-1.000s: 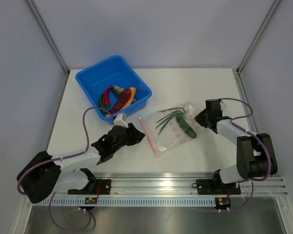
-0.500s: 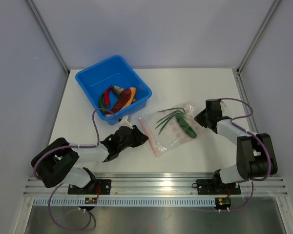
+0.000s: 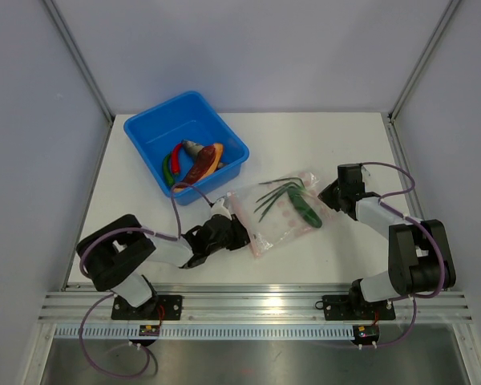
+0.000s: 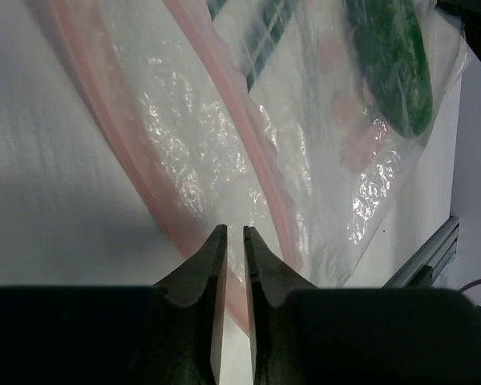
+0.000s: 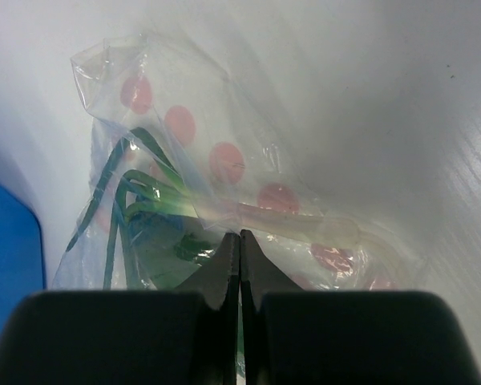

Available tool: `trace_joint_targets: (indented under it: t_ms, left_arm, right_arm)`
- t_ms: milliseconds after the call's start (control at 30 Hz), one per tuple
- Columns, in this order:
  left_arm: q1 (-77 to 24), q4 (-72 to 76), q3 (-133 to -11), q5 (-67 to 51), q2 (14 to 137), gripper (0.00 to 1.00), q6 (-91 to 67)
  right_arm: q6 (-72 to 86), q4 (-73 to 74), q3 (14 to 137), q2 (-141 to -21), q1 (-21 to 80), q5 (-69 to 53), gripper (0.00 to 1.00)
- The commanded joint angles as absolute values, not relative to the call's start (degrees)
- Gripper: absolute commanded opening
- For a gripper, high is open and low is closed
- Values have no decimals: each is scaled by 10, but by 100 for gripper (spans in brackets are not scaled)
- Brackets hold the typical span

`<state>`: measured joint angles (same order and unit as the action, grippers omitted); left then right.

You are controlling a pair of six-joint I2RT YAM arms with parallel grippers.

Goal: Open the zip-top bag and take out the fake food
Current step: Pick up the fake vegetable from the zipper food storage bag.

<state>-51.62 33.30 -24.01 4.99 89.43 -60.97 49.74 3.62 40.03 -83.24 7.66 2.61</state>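
The zip-top bag (image 3: 280,212) lies flat mid-table, its pinkish zip strip (image 4: 247,136) on the left edge. Inside it are a green pepper (image 3: 307,212) and a spring onion (image 3: 276,192). My left gripper (image 3: 242,233) sits low at the zip edge; in the left wrist view its jaws (image 4: 233,233) are all but shut, over the strip, with nothing clearly held. My right gripper (image 3: 330,195) is shut on the bag's right edge, seen up close in the right wrist view (image 5: 240,235). More fake food (image 3: 196,160), a fish, a red chili and orange pieces, lies in the tub.
A blue plastic tub (image 3: 144,132) stands at the back left, close to the bag's left corner. Grey walls enclose the table on three sides. An aluminium rail (image 3: 256,305) runs along the near edge.
My left gripper has moved right and toward the near edge, from beside the tub to the bag's zip edge. The right gripper and the bag have stayed still.
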Motion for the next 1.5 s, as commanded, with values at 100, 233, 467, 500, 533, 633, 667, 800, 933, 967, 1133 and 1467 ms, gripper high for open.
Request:
trace_joint_targets:
  t_ms: [100, 233, 467, 500, 533, 633, 667, 800, 933, 967, 1133, 1467]
  left_arm:
    - [-533, 430, -283, 71, 949, 29, -643]
    - [-533, 490, -294, 79, 975, 40, -634]
    - [-532, 589, -295, 96, 1033, 46, -647]
    - [-532, 595, -295, 99, 1041, 46, -647]
    - [-532, 609, -296, 105, 1050, 46, -644]
    - [-529, 631, -301, 126, 1082, 48, -634]
    - [-527, 641, -305, 134, 1091, 49, -629]
    - [-521, 735, -293, 141, 1112, 49, -614]
    - [-522, 678, -331, 127, 1114, 49, -599]
    - [-522, 656, -344, 113, 1117, 49, -596]
    - [-520, 620, -403, 94, 1153, 49, -597]
    - [-521, 659, -428, 63, 1199, 49, -624]
  right_arm:
    - [505, 11, 394, -809, 73, 9, 0]
    - [507, 6, 390, -809, 73, 7, 0]
    - [511, 7, 388, -817, 73, 2, 0]
    - [512, 7, 387, -817, 74, 3, 0]
    - [512, -12, 385, -816, 74, -3, 0]
    - [516, -18, 382, -816, 73, -18, 0]
    - [516, -20, 382, -817, 74, -21, 0]
    - [523, -34, 376, -821, 74, -37, 0]
    - [525, -35, 379, -830, 74, -62, 0]
    - [526, -35, 379, -831, 76, -65, 0]
    - [531, -26, 380, -837, 81, -59, 0]
    - [520, -3, 412, -873, 105, -46, 0]
